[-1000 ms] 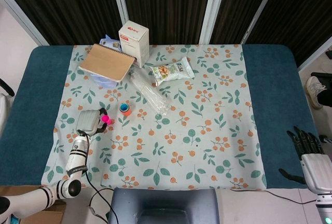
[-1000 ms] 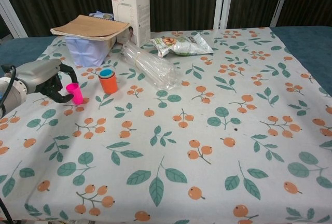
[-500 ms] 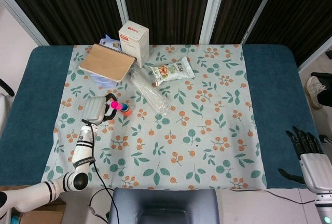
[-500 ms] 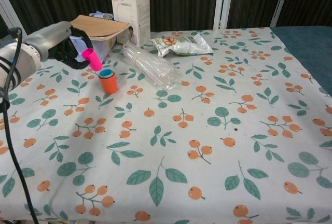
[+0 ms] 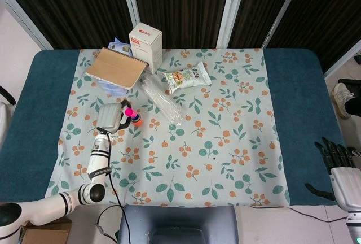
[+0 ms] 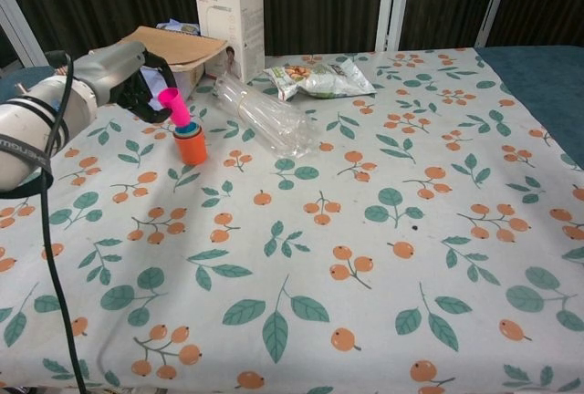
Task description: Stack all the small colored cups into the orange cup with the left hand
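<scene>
Pinching pink cup (image 6: 172, 105), left hand (image 6: 128, 79) hovers at 10 o'clock of orange cup (image 6: 191, 146), cup tilted just above its rim. Right hand (image 5: 342, 171) idle at 4 o'clock table (image 5: 299, 103) edge, fingers slightly spread.

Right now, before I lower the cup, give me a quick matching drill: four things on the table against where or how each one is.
Things:
1. pink cup
2. orange cup
3. clear bottle
4. snack bag

States:
A. lying on its side, right of the orange cup
B. held tilted in the left hand, just above the stack
C. standing upright on the cloth, a blue cup inside
D. lying flat near the white box

Pairs: 1-B, 2-C, 3-A, 4-D
</scene>
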Tool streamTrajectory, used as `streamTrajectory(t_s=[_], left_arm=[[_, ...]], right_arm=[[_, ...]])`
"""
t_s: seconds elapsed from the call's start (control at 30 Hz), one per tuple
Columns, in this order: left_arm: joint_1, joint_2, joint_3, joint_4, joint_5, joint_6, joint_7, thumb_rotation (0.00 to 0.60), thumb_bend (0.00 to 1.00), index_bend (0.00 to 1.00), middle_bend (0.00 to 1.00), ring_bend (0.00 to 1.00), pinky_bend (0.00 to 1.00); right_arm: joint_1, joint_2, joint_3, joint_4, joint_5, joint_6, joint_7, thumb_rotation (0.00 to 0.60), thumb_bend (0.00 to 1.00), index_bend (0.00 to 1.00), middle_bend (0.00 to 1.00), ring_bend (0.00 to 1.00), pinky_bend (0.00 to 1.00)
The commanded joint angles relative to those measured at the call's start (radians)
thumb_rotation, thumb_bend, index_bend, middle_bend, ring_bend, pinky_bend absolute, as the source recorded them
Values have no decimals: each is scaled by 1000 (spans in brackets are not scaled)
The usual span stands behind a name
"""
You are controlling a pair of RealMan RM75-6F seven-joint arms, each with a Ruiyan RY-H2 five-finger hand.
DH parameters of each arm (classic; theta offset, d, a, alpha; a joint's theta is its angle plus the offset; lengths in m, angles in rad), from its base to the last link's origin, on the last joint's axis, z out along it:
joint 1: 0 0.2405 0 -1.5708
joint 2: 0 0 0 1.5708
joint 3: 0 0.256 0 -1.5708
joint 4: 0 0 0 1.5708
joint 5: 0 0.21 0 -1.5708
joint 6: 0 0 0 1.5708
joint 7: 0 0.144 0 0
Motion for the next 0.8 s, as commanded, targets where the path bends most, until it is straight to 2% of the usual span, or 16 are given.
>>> streamTrajectory(t_s=[0.03,0.37,0.67,0.77,0.8], left_arm=[[3,-1,5,10,-2,-5,-7,600,361,513,1000,1000,1000],[4,-10,19,38,0,-29,-25,600,370,494,1000,1000,1000],[0,-16,23,20,13,-19,-20,600,370,493,1000,1000,1000],[0,-18,26,17,-1,-28,-10,600,370,438,1000,1000,1000],[0,-19,28,18,-5,-30,-6,600,371,381,1000,1000,1000]], right_arm=[[1,-1,0,-1,0,-1,-2,600,196,0,0,0,0],[1,-6,2,-3,4,-3,-15,600,196,0,0,0,0],[0,-4,2,-2,4,0,-8,600,196,0,0,0,0],[-1,-2,1,-2,1,2,-5,600,196,0,0,0,0],[-1,-2,1,-2,0,2,-4,600,196,0,0,0,0]])
